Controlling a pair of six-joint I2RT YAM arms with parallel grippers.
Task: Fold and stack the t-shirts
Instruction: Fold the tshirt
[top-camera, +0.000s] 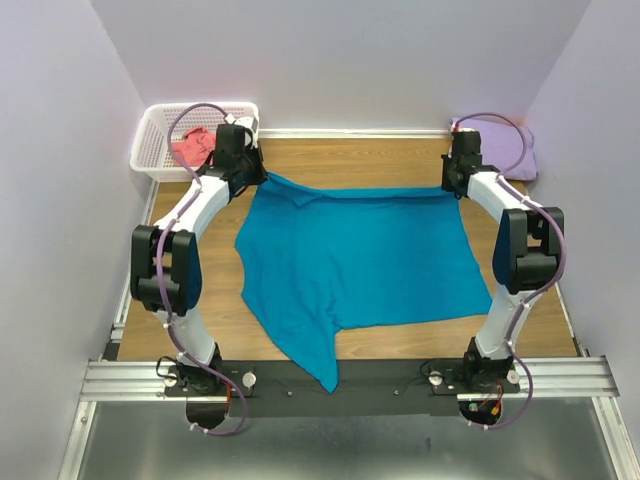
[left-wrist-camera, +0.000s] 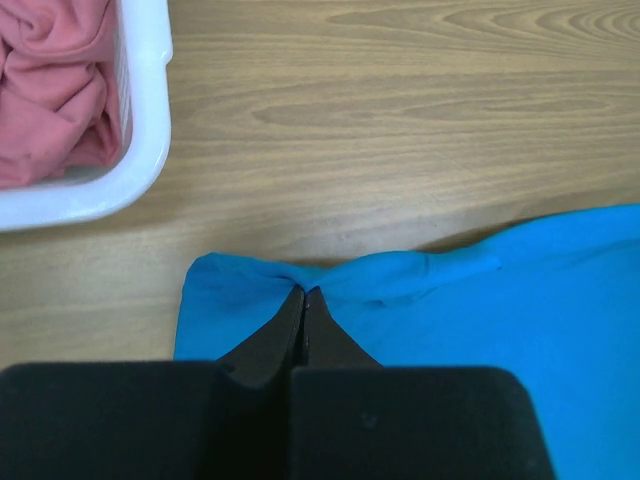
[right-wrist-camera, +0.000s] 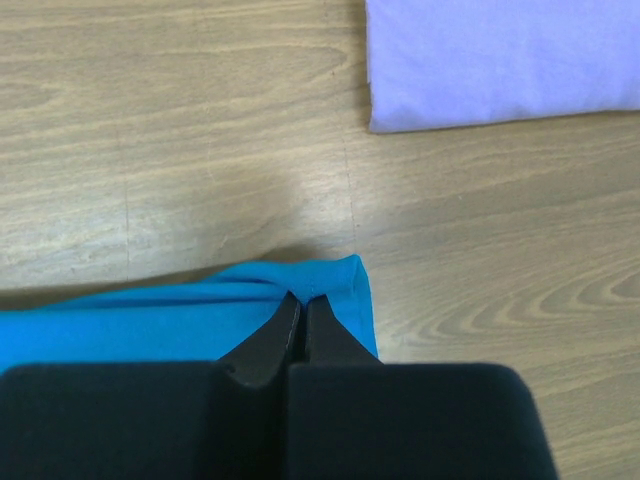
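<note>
Wooden tabletop: set in a pale-walled booth, with bare wood ahead of both pairs of fingers.
Teal-blue t-shirt: spread flat between and behind the two grippers. Its far edge runs from one to the other, and a pointed flap trails toward the arm bases.
White lattice basket: ahead and left of the left fingers, apart from the teal cloth.
Pale lavender t-shirt: folded, ahead and right of the right fingers, not touching the teal cloth.
Coral-pink t-shirt: bunched inside the basket.
Left gripper: jaws pinched on the teal shirt's far-left corner, with cloth puckered at the tips.
Right gripper: jaws clamped on the far-right corner.
Step in hand: probably carrying the far edge over for a fold.
Doing it well: lift and move both corners together with the edge taut, and release only once the cloth lies flat. The trailing flap may need straightening.
</note>
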